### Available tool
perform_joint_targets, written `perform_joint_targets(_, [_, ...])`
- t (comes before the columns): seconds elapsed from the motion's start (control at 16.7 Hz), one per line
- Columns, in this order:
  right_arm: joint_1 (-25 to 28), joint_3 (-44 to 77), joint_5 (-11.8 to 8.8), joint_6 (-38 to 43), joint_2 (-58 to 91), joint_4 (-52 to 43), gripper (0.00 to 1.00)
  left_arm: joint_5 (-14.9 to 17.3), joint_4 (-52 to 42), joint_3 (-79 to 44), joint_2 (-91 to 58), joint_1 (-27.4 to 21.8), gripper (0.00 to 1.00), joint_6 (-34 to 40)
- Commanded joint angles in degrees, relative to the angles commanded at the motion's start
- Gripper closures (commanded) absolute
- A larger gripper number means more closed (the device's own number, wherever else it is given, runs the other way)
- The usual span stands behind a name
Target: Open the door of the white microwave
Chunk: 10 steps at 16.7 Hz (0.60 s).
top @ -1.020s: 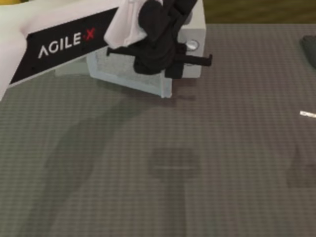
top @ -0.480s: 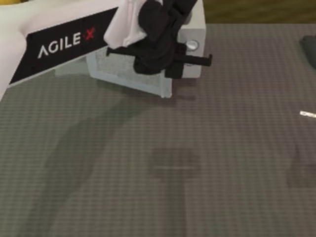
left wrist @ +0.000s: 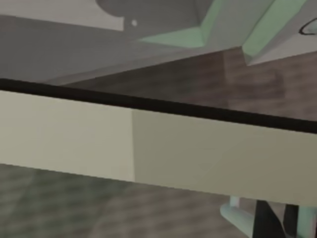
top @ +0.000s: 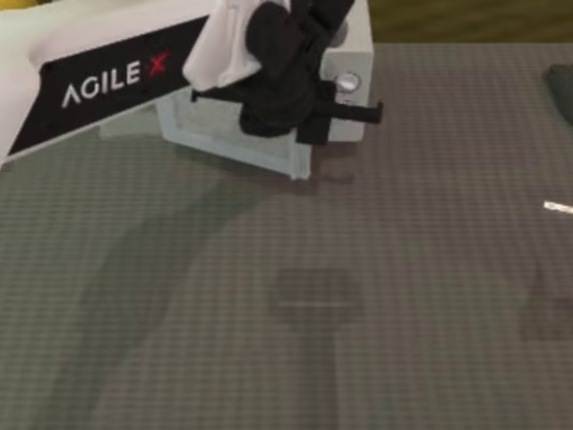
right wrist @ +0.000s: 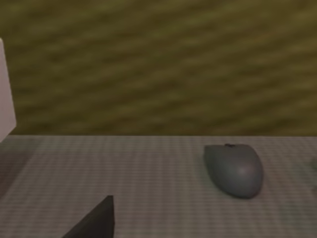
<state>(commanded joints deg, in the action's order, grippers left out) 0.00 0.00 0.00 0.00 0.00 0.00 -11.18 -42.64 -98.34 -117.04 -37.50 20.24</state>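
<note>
Top view showed the white microwave [top: 354, 54] at the far side of the tabletop [top: 358, 296]. Its door [top: 235, 134] stood partly swung out. The left claw [top: 300, 107] was over the door's edge to pull it; I cannot tell its grip.

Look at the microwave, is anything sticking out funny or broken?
Nothing looks broken. The door of the white microwave stands out at an angle because it is partly open, with the left gripper at it. Nothing has spilled on the table.
</note>
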Motion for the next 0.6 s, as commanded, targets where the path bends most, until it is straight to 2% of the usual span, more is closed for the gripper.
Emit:
perform_joint_targets(0.3, [0.00, 0.00, 0.00, 0.00, 0.00, 0.00, 0.00, 2.22, 2.29, 5.81, 3.57, 1.02, 1.00, -4.77])
perform_joint_targets(0.6, [0.00, 0.00, 0.00, 0.00, 0.00, 0.00, 0.00, 2.43, 2.67, 6.12, 4.07, 1.10, 1.00, -5.13])
